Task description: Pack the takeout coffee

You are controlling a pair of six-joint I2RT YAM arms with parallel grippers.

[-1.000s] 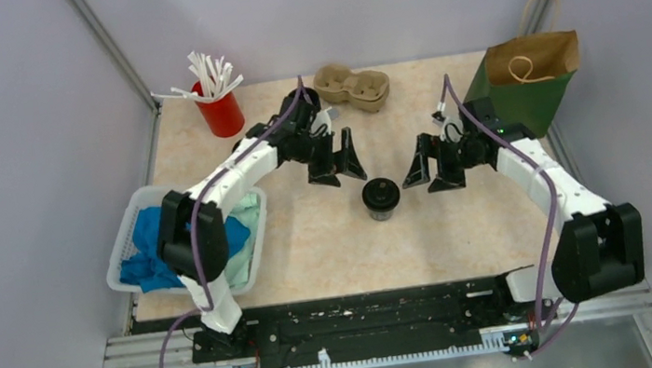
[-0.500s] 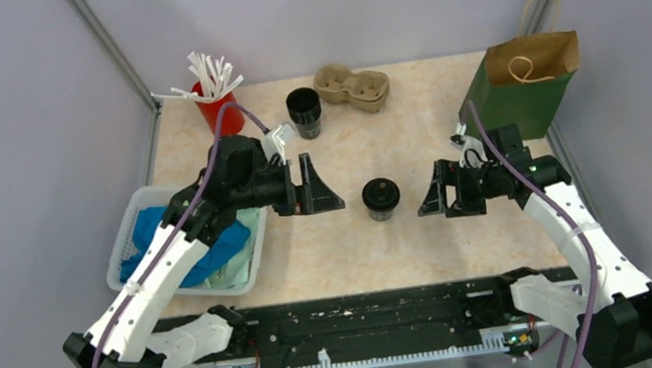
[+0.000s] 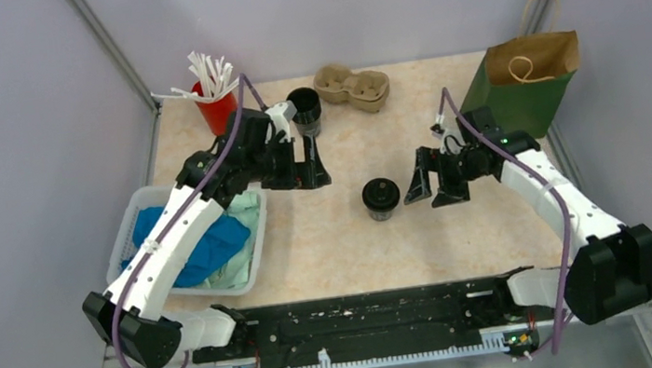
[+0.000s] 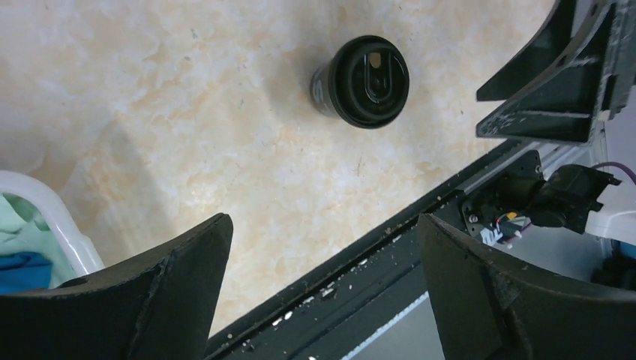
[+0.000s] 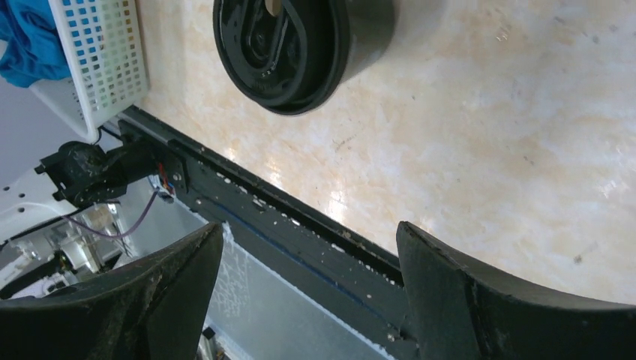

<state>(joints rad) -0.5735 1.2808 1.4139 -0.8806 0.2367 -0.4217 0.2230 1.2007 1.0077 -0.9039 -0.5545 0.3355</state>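
The takeout coffee [image 3: 381,198] stands upright, lid on, near the middle of the tabletop [image 3: 330,249], flanked by your two arms. Your right gripper [image 3: 429,188] hangs just beside the cup, on the side facing the right edge. Its jaws are spread wide and hold nothing, and a gap shows between its fingertips and the cup wall. In the right wrist view the black lid fills the top of the frame, ahead of the fingers [image 5: 480,300] rather than between them.

Your left gripper [image 3: 313,169] hovers farther off, on the cup's left and nearer the far edge, jaws likewise wide apart and empty. In its wrist view the coffee sits small, well beyond the fingertips.

Along the far edge, a second black cup [image 3: 304,112], lidless, stands just beside a brown pulp cup tray [image 3: 352,85]. A red cup [image 3: 220,114] of white sticks [image 3: 210,71] stands toward the far left corner. A brown and green paper bag [image 3: 525,75] stands upright at the far right corner. A white basket [image 3: 121,251] of blue and green cloths [image 3: 208,245] sits at the left edge, toward the near left corner, with your left arm reaching across it.
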